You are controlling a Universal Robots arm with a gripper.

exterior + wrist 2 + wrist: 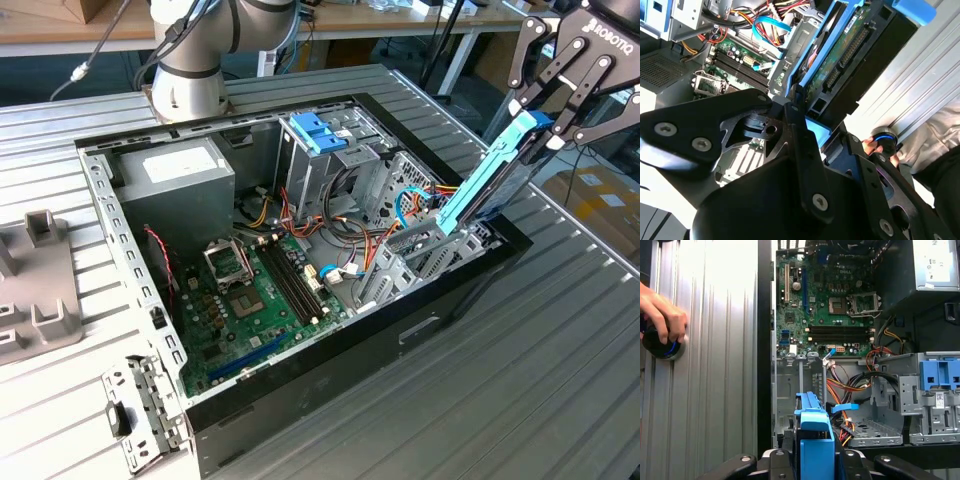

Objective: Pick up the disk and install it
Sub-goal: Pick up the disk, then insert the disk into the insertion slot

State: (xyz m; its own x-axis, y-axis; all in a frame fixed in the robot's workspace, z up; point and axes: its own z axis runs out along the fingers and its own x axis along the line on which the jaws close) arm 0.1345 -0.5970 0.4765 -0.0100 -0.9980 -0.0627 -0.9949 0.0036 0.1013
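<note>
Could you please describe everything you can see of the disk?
The disk is a flat dark drive framed by bright blue plastic rails; the second wrist view shows a green circuit board on one face. It stands tilted steeply, its upper end clamped by the gripper, its lower end at the grey metal drive cage.

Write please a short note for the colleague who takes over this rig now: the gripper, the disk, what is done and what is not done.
Gripper: shut on the disk, holding its upper end.
Disk: lifted and steeply tilted over the open computer case. Its lower end is down at the grey drive cage on the exterior view's right. I cannot tell whether it touches.
Done: the disk is picked up and is at the cage.
Left: the disk is not yet seated in the cage.
Note: a person's hand rests on a round knob on the table beside the case.
</note>
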